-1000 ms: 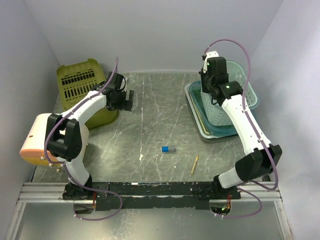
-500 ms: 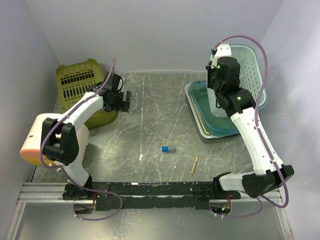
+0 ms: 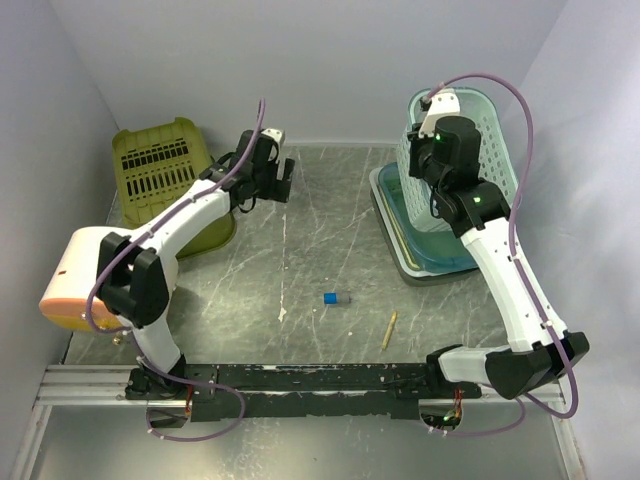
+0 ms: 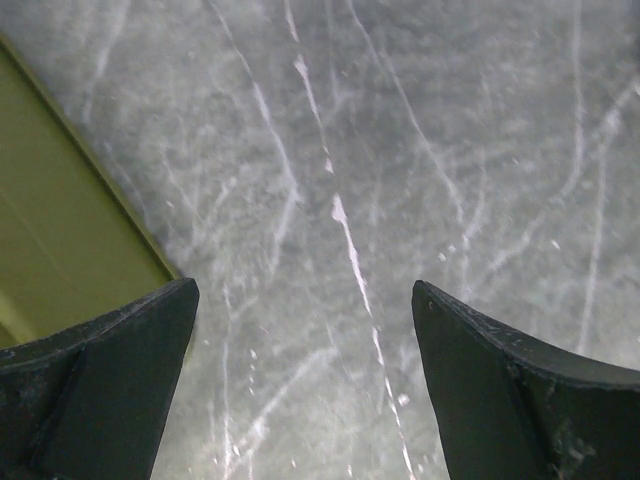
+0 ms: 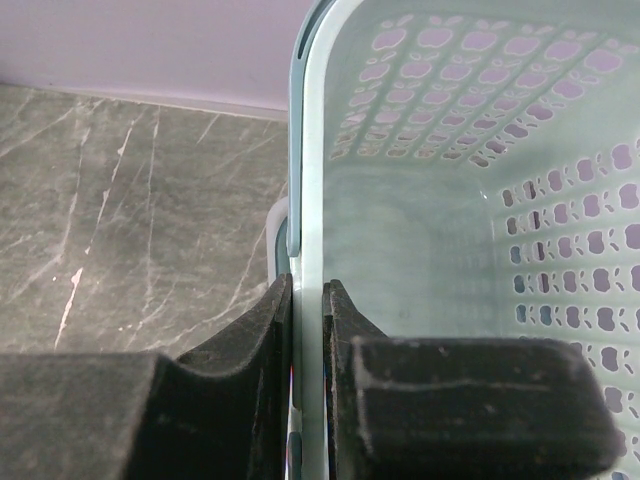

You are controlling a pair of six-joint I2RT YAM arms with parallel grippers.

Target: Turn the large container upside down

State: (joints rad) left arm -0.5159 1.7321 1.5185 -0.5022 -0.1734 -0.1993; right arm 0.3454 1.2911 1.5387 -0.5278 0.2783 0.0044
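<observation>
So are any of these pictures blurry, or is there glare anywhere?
Left wrist view: the table is fairly sharp, the near fingers slightly soft. Right wrist view: the basket rim, very close, looks a little blurred. Top view: soft, even light, no hard shadows.

Marble table (image 3: 320,230) holds tray (image 3: 425,262), green basket (image 3: 150,165), stick (image 3: 389,329)

Quick headcount: two baskets, one olive basket (image 3: 160,165) and one pale teal basket (image 3: 500,140), plus a single teal tray (image 3: 420,245). Loose on the table (image 3: 320,240) I count one small blue cylinder (image 3: 337,298), one wooden stick (image 3: 389,330) and one white scrap (image 3: 281,313). Then one peach-and-cream object (image 3: 70,285) on the left side, and two arms – left arm (image 3: 180,215), right arm (image 3: 500,270).
</observation>
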